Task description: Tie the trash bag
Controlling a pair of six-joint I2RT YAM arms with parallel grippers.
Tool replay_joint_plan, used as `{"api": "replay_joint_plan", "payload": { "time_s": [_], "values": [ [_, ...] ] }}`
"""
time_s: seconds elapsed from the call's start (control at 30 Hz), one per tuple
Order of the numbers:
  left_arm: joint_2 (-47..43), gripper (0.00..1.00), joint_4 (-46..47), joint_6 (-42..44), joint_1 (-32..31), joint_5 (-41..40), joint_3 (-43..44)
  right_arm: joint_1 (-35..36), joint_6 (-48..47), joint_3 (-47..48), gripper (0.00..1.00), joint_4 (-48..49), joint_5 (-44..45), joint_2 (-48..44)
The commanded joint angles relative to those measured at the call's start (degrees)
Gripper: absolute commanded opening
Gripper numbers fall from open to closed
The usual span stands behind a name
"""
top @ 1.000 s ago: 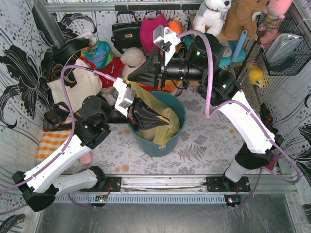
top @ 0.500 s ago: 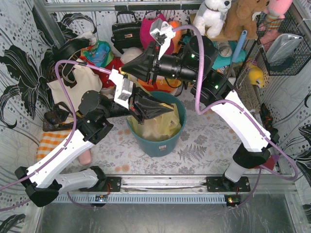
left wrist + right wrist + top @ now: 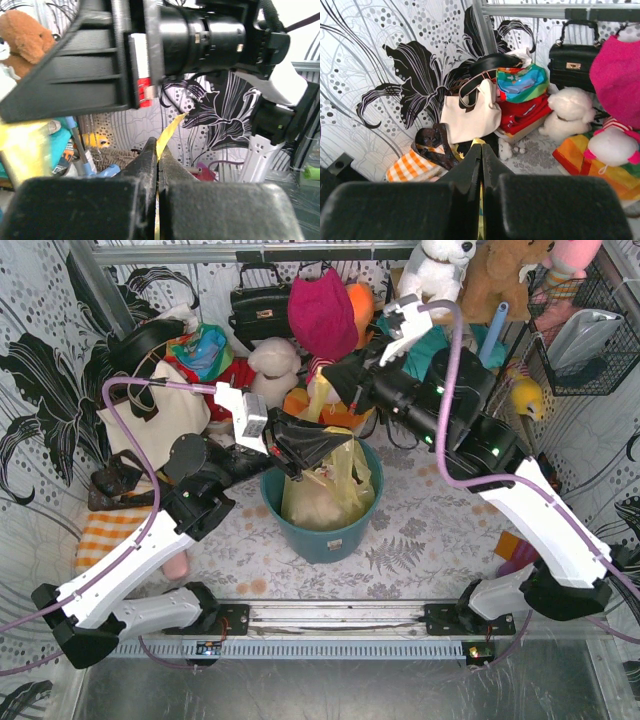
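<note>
The trash bag point(image 3: 322, 490), thin yellow-green plastic with white paper showing through, sits in the teal bin point(image 3: 330, 538) at the table's middle. Its top is drawn up into two strips. My left gripper point(image 3: 347, 440) is shut on one strip just above the bin; in the left wrist view a yellow tail point(image 3: 171, 129) sticks out past the closed tips point(image 3: 159, 148). My right gripper point(image 3: 324, 373) is higher and farther back, shut on the other strip point(image 3: 319, 400). In the right wrist view a yellow sliver point(image 3: 481, 143) shows between its closed tips point(image 3: 482, 148).
A cream tote point(image 3: 152, 420) with black straps, a black handbag point(image 3: 258, 306), a pink bag point(image 3: 322, 310), plush toys point(image 3: 436, 270) and folded cloths crowd the back and left. A wire basket point(image 3: 585, 335) hangs at the right. The orange checked cloth point(image 3: 105, 530) lies left of the bin.
The right arm has swung right and its gripper has moved from the left of the bin toward the back, drawing a bag strip along. The left gripper rose and shifted back over the bin.
</note>
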Motion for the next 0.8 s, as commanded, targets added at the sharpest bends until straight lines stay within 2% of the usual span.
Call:
{"api": "replay_joint_plan", "payload": {
  "time_s": [0.0,0.23,0.47,0.77],
  "values": [
    [-2.21,0.00,4.50,1.23,-0.21,-6.28,-1.75,0.13,3.53,-4.56,0.00,-0.52,4.30,-5.32],
    [-4.03,0.00,4.11,1.95,-0.13,-9.98,-3.57,0.20,8.77,-12.43,0.00,-1.53,-0.41,-11.25],
    [-6.59,0.00,3.57,2.75,-0.12,-14.94,-5.88,0.50,15.19,-21.72,0.00,2.24,-5.41,-16.66],
    [-8.48,0.00,1.47,3.42,-0.10,-17.81,-7.27,3.11,19.20,-27.80,0.00,5.40,-9.90,-19.77]
  ]
}}
